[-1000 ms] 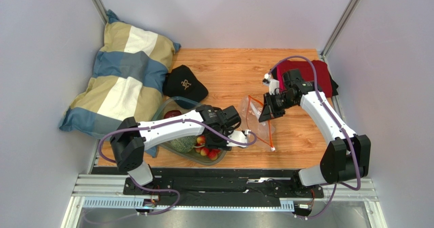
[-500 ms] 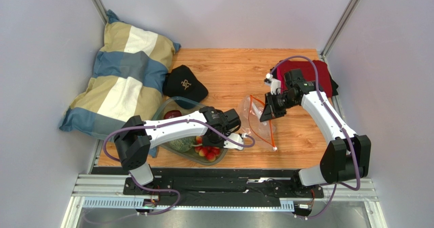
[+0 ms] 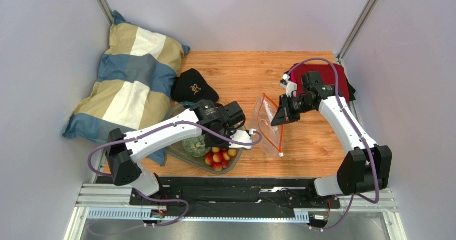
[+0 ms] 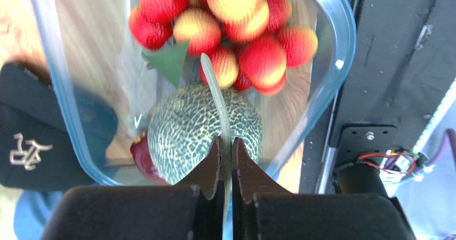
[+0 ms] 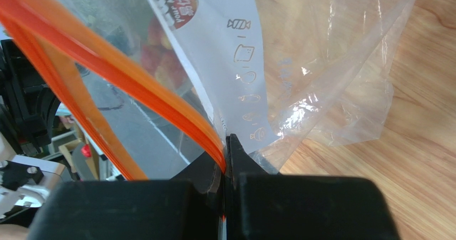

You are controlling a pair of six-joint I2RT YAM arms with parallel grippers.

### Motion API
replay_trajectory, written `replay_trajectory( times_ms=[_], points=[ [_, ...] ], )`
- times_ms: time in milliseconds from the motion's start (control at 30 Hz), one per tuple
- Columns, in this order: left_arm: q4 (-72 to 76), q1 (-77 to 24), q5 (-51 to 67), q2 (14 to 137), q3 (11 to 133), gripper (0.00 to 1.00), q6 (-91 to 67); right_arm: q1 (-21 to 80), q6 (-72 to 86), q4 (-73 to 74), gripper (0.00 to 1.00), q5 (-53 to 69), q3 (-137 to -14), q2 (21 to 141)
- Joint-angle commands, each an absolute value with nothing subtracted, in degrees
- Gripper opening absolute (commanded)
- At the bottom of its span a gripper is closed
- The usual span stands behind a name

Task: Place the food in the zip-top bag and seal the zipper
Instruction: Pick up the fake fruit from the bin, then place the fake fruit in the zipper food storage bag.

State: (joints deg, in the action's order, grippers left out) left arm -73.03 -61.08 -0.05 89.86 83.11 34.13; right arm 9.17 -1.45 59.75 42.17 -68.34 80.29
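Observation:
A clear tub (image 3: 174,150) (image 4: 342,53) holds the food. The green netted melon (image 3: 192,145) (image 4: 187,130) lies beside a bunch of small red-and-yellow fruits (image 3: 219,157) (image 4: 241,36). A dark red fruit (image 4: 140,157) peeks from under the melon. My left gripper (image 3: 203,135) (image 4: 227,143) hangs over the tub, shut on the melon's pale green stem (image 4: 214,85). My right gripper (image 3: 275,119) (image 5: 225,149) is shut on the orange zipper (image 3: 272,103) (image 5: 134,79). It holds the mouth of the clear zip-top bag (image 3: 265,126) (image 5: 321,63) up off the table.
A striped pillow (image 3: 128,85) lies at the back left. A black cap (image 3: 194,87) (image 4: 27,143) sits just behind the tub. A red cloth (image 3: 340,77) lies at the back right, under the right arm. The black base rail (image 3: 225,184) runs along the near edge.
The left gripper has shut on the melon's stem, and the left arm has swung left and back over the tub. The right gripper has raised the bag's mouth, which now stands more upright.

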Motion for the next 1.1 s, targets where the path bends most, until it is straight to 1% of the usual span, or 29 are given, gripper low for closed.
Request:
replay_trajectory(
  times_ms=[0, 67, 167, 233, 367, 433, 567, 667, 700, 800, 900, 933, 967, 1000, 1067],
  points=[
    [-77.17, -56.8, 2.55, 86.14, 87.18, 0.0, 33.31, 8.96, 4.21, 57.75, 0.0, 46.49, -71.8, 78.84],
    [-76.99, -54.33, 3.25, 84.91, 89.02, 0.0, 33.57, 8.96, 6.49, 57.39, 0.0, 46.41, -71.54, 78.75],
    [-78.39, -49.32, 4.91, 83.94, 95.34, 0.0, 33.66, 8.88, 10.35, 55.73, 0.0, 49.03, -70.32, 78.66],
    [-79.19, -46.34, 7.98, 83.94, 102.02, 0.0, 33.14, 8.79, 12.73, 52.57, 0.0, 51.06, -69.53, 79.18],
    [-77.53, -45.7, 11.6, 84.02, 112.82, 0.0, 31.38, 8.88, 18.44, 47.82, 0.0, 52.56, -68.12, 81.91],
    [-76.21, -45.7, 13.52, 84.9, 116.09, 0.0, 29.19, 8.88, 21.26, 45.53, 0.0, 52.56, -67.76, 82.79],
    [-70.94, -45.7, 17.74, 86.48, 124.78, 0.0, 24.44, 10.1, 22.67, 44.21, 0.0, 48.17, -67.24, 82.97],
    [-63.74, -45.7, 22.66, 86.49, 126.38, 0.0, 19.35, 11.94, 23.99, 42.54, 0.0, 44.74, -66.27, 83.05],
    [-61.55, -45.7, 25.98, 86.14, 126.13, 0.0, 17.86, 12.21, 24.26, 41.58, 0.0, 44.21, -66.01, 83.23],
    [-51.02, -45.79, 31.79, 86.66, 125.16, 0.0, 10.48, 12.57, 25.31, 40.17, 0.0, 44.21, -65.04, 83.76],
    [-44.41, -45.79, 37.06, 88.5, 124.37, 0.0, 1.61, 12.74, 25.93, 39.11, 0.0, 44.12, -64.34, 83.85],
    [-39.77, -45.79, 38.05, 89.03, 124.19, 0.0, 0.28, 12.74, 26.36, 38.85, 0.0, 44.3, -63.99, 83.93],
    [-37.46, -45.88, 39.27, 90.16, 123.41, 0.0, -5.13, 12.66, 26.45, 38.41, 0.0, 44.73, -63.9, 83.94],
    [-32.83, -45.97, 41.03, 90.52, 122.79, 0.0, -7.45, 12.74, 26.54, 38.23, 0.0, 44.91, -63.81, 83.94],
    [-28.58, -46.32, 44.36, 91.84, 120.59, 0.0, -12.63, 12.74, 26.98, 37.62, 0.0, 45.78, -63.55, 84.2]
  ],
)
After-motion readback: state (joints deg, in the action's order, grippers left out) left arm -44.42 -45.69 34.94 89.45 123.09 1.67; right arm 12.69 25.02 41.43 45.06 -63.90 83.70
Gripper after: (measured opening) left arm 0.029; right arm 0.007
